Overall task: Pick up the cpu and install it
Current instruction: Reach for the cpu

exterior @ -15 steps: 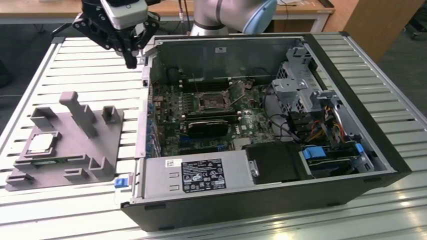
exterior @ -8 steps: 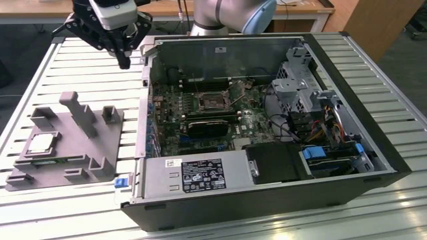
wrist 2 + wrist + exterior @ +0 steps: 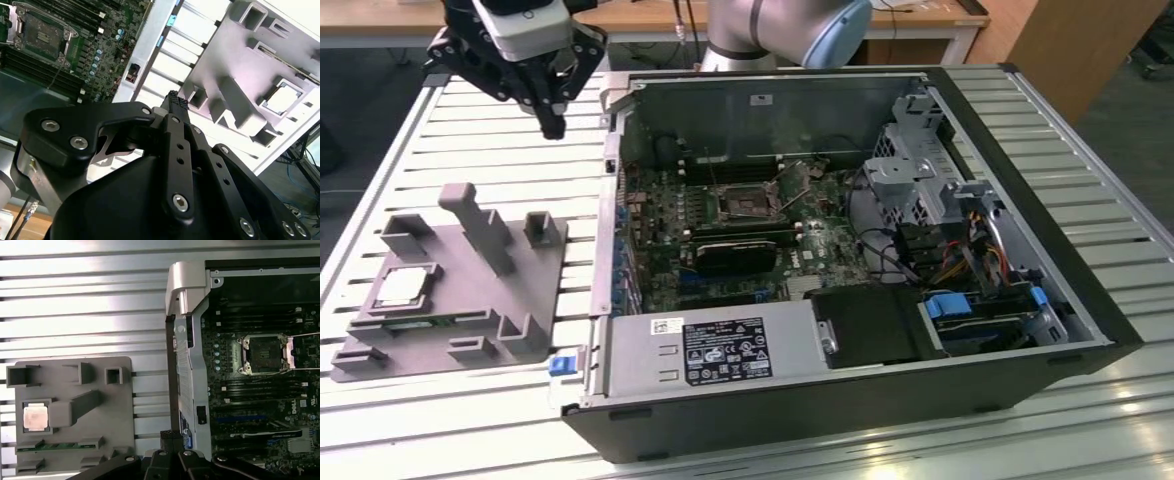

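Note:
The cpu (image 3: 403, 285), a small silver square chip, lies in a recess of the grey holder (image 3: 520, 300) on the slatted table, at the exterior view's left. Both wrist views show the cpu (image 3: 281, 98) (image 3: 36, 417) too. My gripper (image 3: 554, 124) hangs high over the table beyond the holder, beside the case's far corner, well apart from the chip. Its fingers (image 3: 176, 102) are shut with nothing between them. The open black cpu socket (image 3: 750, 205) (image 3: 262, 354) (image 3: 42, 35) sits on the motherboard with its metal bracket lifted.
The open computer case (image 3: 1067, 330) lies on its side, filling the table's middle and right. Its metal wall (image 3: 187, 340) stands between the holder and the motherboard. A black card (image 3: 740, 255) sits below the socket. A green memory stick (image 3: 60, 446) rests in the holder.

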`<control>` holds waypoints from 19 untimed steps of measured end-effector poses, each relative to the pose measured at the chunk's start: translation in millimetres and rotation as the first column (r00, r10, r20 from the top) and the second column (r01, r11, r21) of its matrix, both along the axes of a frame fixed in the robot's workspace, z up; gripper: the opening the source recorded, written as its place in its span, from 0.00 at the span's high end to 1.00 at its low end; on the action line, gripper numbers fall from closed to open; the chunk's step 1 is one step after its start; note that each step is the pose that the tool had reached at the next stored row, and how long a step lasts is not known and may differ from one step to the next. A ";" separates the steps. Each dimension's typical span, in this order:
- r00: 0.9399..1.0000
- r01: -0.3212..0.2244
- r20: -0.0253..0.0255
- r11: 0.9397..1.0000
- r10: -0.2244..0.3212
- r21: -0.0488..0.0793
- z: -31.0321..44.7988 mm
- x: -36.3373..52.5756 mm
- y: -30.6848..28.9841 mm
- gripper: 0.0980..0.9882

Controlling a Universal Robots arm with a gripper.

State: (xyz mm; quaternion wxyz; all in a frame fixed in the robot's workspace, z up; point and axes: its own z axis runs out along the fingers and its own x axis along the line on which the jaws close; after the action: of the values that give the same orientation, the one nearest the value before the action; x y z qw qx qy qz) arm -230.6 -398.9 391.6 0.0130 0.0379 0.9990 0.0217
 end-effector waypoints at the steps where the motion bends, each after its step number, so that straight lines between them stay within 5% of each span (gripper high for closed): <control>1: 1.000 0.000 0.000 1.000 0.000 0.000 -0.1 -1.8 0.0 0.99; 19: 1.000 0.000 0.000 1.000 0.000 0.000 -0.7 -28.1 0.0 0.99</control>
State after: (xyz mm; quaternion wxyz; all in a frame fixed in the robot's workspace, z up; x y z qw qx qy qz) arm -258.7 -398.9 390.9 0.0130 0.0378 0.9990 0.0217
